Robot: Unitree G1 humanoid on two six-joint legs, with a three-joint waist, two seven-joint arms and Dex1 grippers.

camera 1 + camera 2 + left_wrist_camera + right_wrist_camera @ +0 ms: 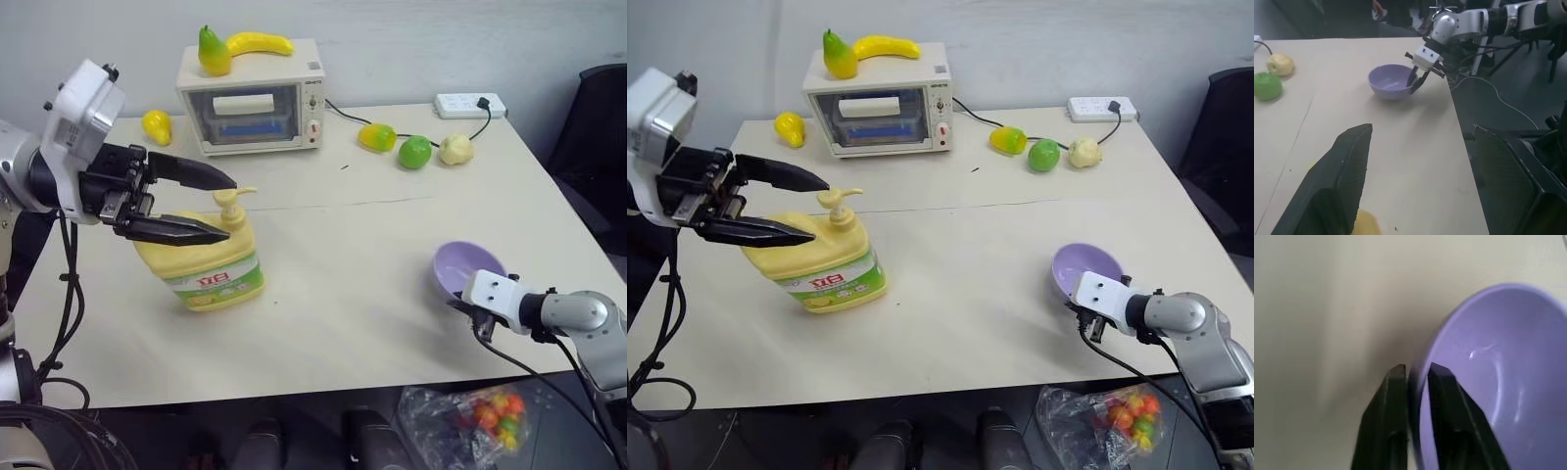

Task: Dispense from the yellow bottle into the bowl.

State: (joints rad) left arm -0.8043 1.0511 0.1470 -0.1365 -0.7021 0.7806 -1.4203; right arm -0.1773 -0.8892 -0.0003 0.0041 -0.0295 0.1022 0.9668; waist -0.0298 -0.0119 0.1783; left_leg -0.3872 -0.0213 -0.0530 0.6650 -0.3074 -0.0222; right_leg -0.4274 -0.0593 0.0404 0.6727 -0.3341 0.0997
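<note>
pale-yellow pump jug, the yellow bottle point(206, 262), left of frame; left hand point(227, 208) gaping, empty. right hand point(1415, 374) pinches lavender bowl point(466, 268) rim.

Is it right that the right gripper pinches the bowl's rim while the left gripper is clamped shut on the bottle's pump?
Not quite. The left gripper is open, its fingers spread above and beside the yellow bottle, as the left eye view shows. The right gripper does straddle the bowl rim.
</note>
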